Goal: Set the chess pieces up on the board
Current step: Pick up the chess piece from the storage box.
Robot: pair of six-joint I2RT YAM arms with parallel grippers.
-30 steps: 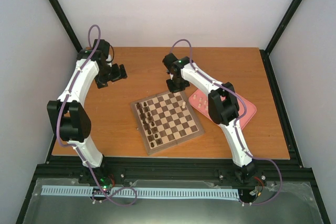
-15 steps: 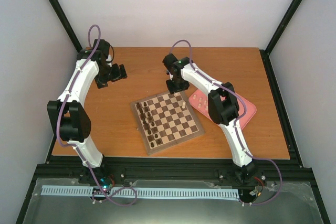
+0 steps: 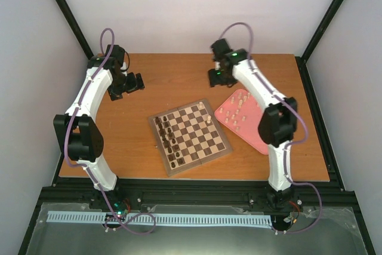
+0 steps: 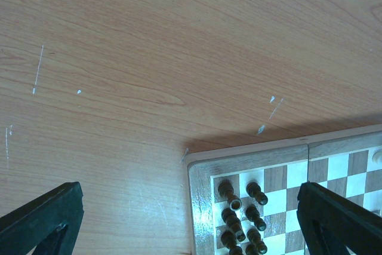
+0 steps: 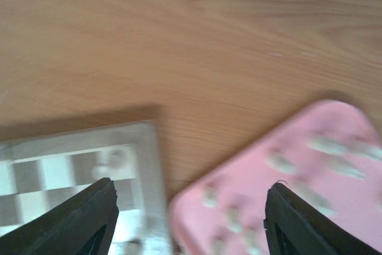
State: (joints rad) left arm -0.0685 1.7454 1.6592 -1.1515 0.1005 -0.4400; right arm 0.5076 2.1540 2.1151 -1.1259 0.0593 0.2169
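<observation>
Pink tray [image 3: 248,139] holds chess pieces [image 3: 238,104] beside the board [image 3: 197,139]; right pincer [image 5: 192,187] and left pincer [image 4: 190,190] both gape wide, empty.

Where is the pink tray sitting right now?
In the top view the pink tray lies just right of the board, partly under the right arm, pale chess pieces on it.

The top view looks down from high beyond the near side of the board [image 3: 190,137], taking it in whole. All three share it: the left wrist view faces down close over its far-left corner, the blurred right wrist view over its far-right corner
</observation>
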